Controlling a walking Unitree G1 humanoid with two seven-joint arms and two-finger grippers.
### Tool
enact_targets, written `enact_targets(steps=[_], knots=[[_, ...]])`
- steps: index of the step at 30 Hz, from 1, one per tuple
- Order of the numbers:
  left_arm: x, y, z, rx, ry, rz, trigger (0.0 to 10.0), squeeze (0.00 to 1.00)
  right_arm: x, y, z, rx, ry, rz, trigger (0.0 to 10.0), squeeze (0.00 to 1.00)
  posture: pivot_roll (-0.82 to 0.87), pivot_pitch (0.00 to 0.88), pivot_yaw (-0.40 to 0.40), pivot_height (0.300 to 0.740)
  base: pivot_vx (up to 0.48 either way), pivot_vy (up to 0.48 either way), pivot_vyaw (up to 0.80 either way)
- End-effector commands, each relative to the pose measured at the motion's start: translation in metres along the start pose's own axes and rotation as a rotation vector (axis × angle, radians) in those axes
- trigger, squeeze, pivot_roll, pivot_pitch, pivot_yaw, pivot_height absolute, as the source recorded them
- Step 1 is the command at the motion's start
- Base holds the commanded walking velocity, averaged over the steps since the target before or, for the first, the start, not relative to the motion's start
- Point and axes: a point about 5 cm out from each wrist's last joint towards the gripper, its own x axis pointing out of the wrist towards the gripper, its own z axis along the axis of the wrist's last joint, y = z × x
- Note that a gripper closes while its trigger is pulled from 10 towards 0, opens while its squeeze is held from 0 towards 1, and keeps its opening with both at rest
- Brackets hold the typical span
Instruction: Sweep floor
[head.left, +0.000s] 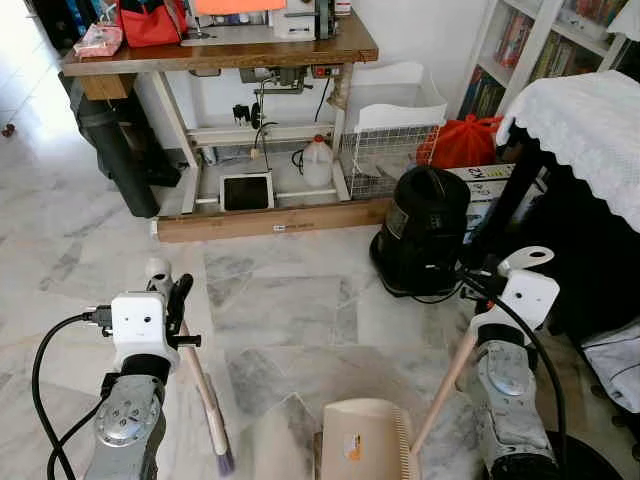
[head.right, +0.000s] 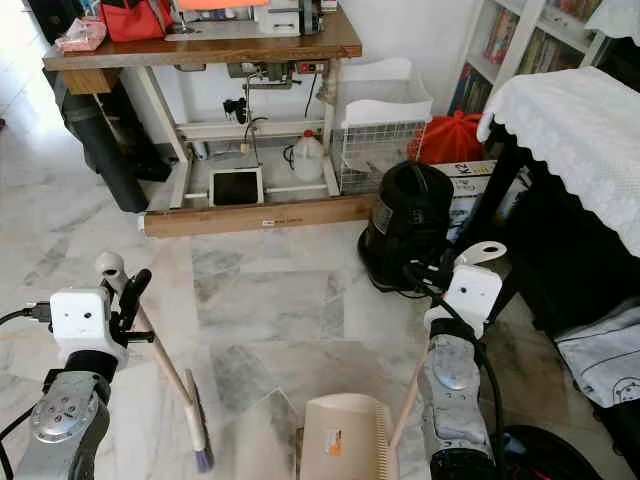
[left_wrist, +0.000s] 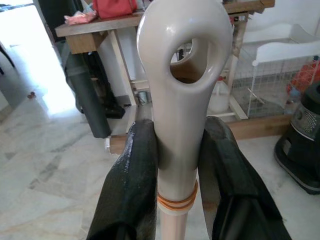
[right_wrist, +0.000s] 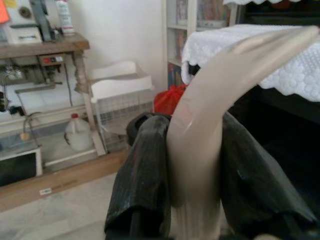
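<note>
From the left eye, the left gripper (head.left: 172, 300) held a short broom (head.left: 205, 395) near its top, the handle slanting down to bristles that rested on the marble floor (head.left: 290, 300) just ahead of the robot, while the right gripper (head.left: 487, 272) held the long handle of a beige dustpan (head.left: 365, 438) whose tray sat on the floor between the two arms. The right eye showed the same layout and gave a clearer look at the purple-tipped bristles and at the black vacuum cleaner (head.right: 408, 225) standing close by the right arm. The left wrist view added what the head views could not: both black fingers (left_wrist: 132, 185) were closed on the broom's smooth plastic neck just under its hanging loop. The right wrist view likewise showed its fingers (right_wrist: 145, 170) clamped around the curved end of the dustpan handle. Both tools looked light and rigid, but the glossy plastic seemed slippery, and gripping so high probably left little leverage, so a hold lower on each shaft would likely have steered them better.
</note>
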Motion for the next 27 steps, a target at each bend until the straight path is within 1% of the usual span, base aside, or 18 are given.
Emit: enact_targets(steps=[1,4,8,9,14,21,27], knots=[[0.0,0.003,0.012,0.012,-0.047,-0.002,10.0,0.0,0.001,-0.003,-0.003,-0.021,-0.002,-0.001,10.0,0.0,0.01,0.129,0.014,0.74,0.0,0.0,0.0],[0.0,0.003,0.012,0.014,-0.05,0.001,10.0,0.0,0.006,-0.008,-0.007,-0.044,-0.002,-0.016,10.0,0.0,0.01,0.129,0.015,0.74,0.0,0.0,0.0],[0.001,0.005,0.015,0.02,-0.065,0.017,10.0,0.0,0.013,-0.009,0.004,-0.069,-0.077,-0.001,10.0,0.0,0.01,0.129,0.015,0.74,0.0,0.0,0.0],[0.001,0.005,0.015,0.02,-0.065,0.017,10.0,0.0,0.013,-0.009,0.005,-0.073,-0.081,0.002,10.0,0.0,0.01,0.129,0.015,0.74,0.0,0.0,0.0],[0.001,0.004,0.016,0.02,-0.072,0.013,10.0,0.0,0.014,-0.005,0.001,-0.105,-0.089,0.021,10.0,0.0,0.02,0.131,0.017,0.74,0.0,0.0,0.0],[0.001,0.006,0.018,0.025,-0.076,0.012,10.0,0.0,0.011,-0.001,-0.013,-0.109,-0.052,0.034,10.0,0.0,0.03,0.135,0.027,0.74,0.0,0.0,0.0],[0.0,0.008,0.021,0.03,-0.081,0.013,10.0,0.0,0.012,0.001,-0.014,-0.115,-0.056,0.035,10.0,0.0,0.04,0.139,0.033,0.74,0.0,0.0,0.0]])
